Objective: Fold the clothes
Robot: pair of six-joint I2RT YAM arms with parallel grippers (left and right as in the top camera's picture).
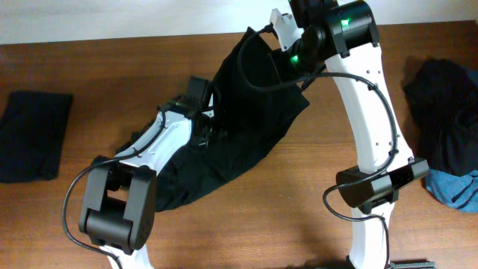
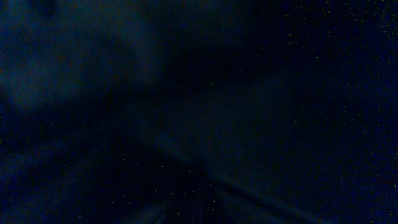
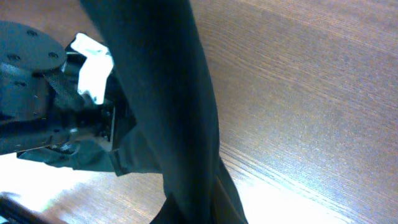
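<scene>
Two hands pinch the trousers point(image 1: 246, 127), which hang between them: left hand point(image 1: 196, 96) closed low, right hand point(image 1: 270, 31) closed on a raised edge; mid-spreading, that edge likely needs drawing away from the left hand.

Trousers point(image 1: 246, 142) lie mid table point(image 1: 89, 75); folded garment point(image 1: 30, 134) far left, pile point(image 1: 444, 119) far right

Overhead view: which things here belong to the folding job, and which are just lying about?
Job:
- trousers, mid-table
- folded black piece, far left
- black pile, far right
- blue piece, by the pile

Lying about:
- no stray thing shows; besides the clothes there is only the table
</scene>
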